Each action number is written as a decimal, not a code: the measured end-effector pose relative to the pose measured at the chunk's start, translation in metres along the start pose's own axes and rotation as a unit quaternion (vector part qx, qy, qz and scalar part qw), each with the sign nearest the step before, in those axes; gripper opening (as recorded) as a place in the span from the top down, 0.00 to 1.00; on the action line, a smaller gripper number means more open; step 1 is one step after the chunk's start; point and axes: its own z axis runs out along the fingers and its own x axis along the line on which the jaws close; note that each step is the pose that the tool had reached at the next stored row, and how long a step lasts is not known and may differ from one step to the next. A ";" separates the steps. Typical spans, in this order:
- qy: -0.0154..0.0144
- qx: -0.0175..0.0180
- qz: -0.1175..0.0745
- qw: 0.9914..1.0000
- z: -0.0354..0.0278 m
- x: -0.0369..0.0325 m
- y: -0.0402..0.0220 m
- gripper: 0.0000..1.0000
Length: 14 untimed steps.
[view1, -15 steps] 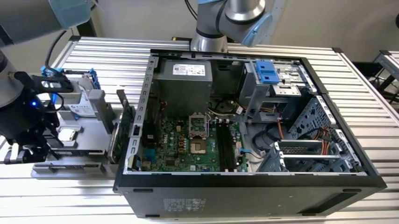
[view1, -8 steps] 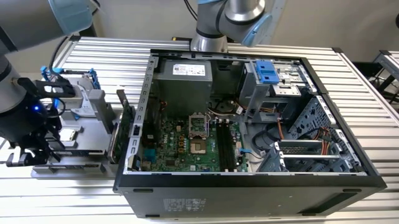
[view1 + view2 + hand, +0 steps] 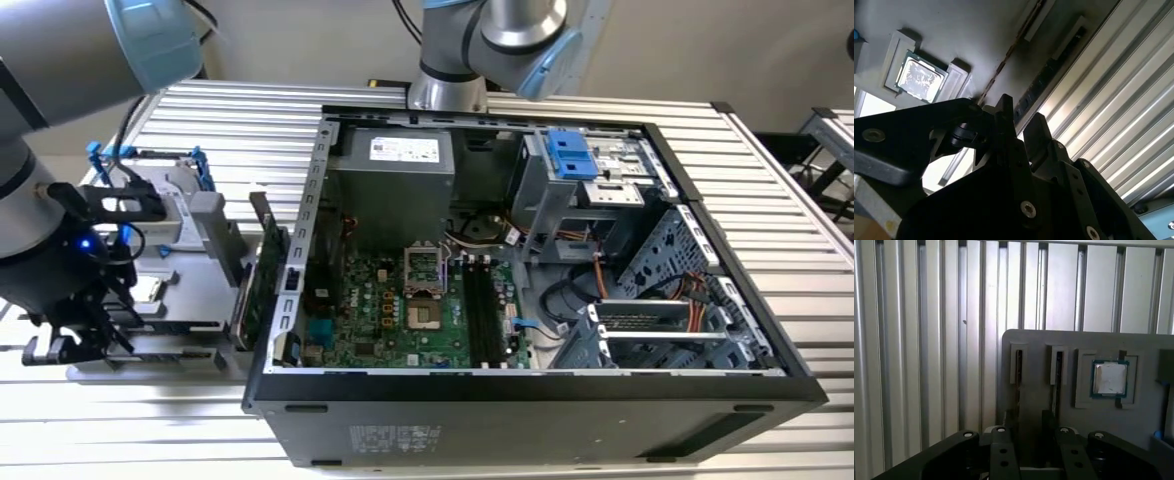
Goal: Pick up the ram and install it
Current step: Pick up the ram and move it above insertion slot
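I hold the black two-finger gripper (image 3: pixel 1026 422) fully open and empty over the grey plastic parts tray (image 3: pixel 1039 340). The thin bluish-dark ram stick (image 3: pixel 1058 385) stands on edge in its slot, just below and ahead of the gripper, its long axis square to the closing direction.

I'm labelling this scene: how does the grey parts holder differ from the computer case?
The grey parts holder is low and light grey; the computer case is black, boxy and much larger. The holder keeps a processor chip in a pocket; the case lies open, showing its motherboard. Both rest on the ribbed metal table.
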 end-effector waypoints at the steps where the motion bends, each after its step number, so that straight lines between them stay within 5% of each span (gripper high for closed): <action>1: 0.000 0.000 0.001 1.000 0.0016 0.0001 0.0001 0.00; 14: 0.000 0.000 0.005 1.000 0.0203 0.0066 0.0009 0.00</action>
